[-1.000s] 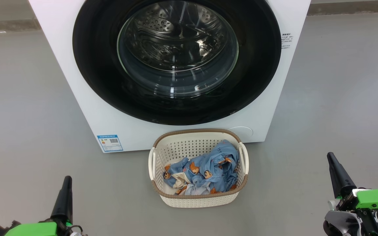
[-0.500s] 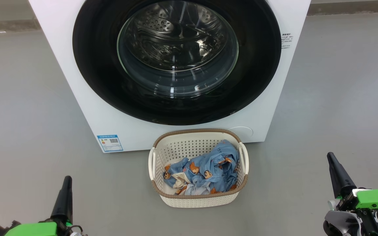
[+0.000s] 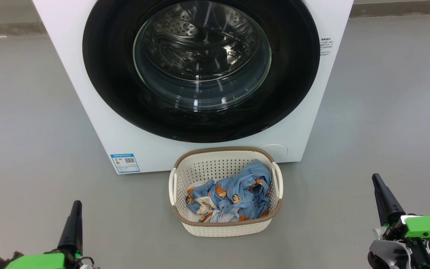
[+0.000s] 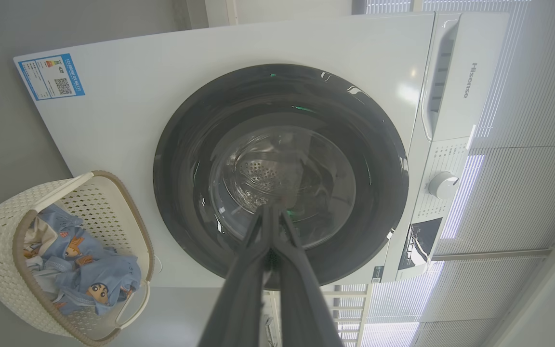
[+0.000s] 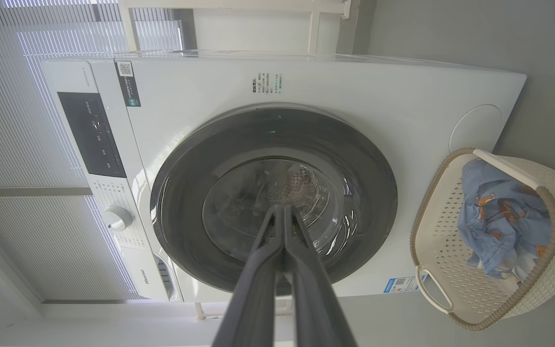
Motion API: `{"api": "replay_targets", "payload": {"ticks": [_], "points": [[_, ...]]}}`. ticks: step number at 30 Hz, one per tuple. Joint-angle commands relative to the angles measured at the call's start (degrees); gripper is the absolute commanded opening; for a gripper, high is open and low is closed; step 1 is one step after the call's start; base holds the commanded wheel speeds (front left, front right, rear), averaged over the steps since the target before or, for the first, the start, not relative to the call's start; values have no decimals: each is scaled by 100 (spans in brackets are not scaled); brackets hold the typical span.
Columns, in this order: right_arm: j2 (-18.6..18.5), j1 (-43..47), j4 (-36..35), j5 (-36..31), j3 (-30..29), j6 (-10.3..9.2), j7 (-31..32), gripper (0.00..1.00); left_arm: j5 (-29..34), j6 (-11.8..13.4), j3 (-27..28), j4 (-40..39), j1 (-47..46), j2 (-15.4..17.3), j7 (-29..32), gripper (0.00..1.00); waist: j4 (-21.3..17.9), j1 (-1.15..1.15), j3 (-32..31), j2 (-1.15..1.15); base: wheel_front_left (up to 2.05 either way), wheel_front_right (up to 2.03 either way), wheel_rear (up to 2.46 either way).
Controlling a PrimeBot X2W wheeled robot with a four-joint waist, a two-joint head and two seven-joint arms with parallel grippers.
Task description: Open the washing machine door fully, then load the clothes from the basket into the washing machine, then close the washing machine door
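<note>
Both grippers are pinched shut and empty: left gripper (image 3: 75, 209) low at the left, right gripper (image 3: 380, 186) low at the right. Ahead, the white washing machine (image 3: 88, 123) has its washing machine door (image 3: 106, 74) closed, a glossy black rim around bulging glass. Between the grippers and well apart from both, the cream basket (image 3: 224, 224) stands just before the machine, holding crumpled light blue clothes (image 3: 237, 194) printed with cartoon figures.

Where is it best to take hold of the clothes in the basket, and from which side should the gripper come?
Probably the raised fold of the clothes near the far right corner of the basket. Come straight down from above: the basket is open only at the top, its perforated walls block the sides, and the crumpled fabric stands highest there.
</note>
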Motion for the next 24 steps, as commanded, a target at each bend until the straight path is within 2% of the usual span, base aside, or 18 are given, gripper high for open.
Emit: {"api": "replay_targets", "payload": {"ticks": [1, 24], "points": [[-50, -110, -142, -60, 104, 34, 30, 0, 50, -39, 183, -106, -67, 65, 0, 0, 0, 0, 0, 0, 0, 0, 0], [-50, -110, -142, -57, 106, 34, 28, 0, 50, -39, 182, -106, -67, 65, 0, 0, 0, 0, 0, 0, 0, 0, 0]]}}
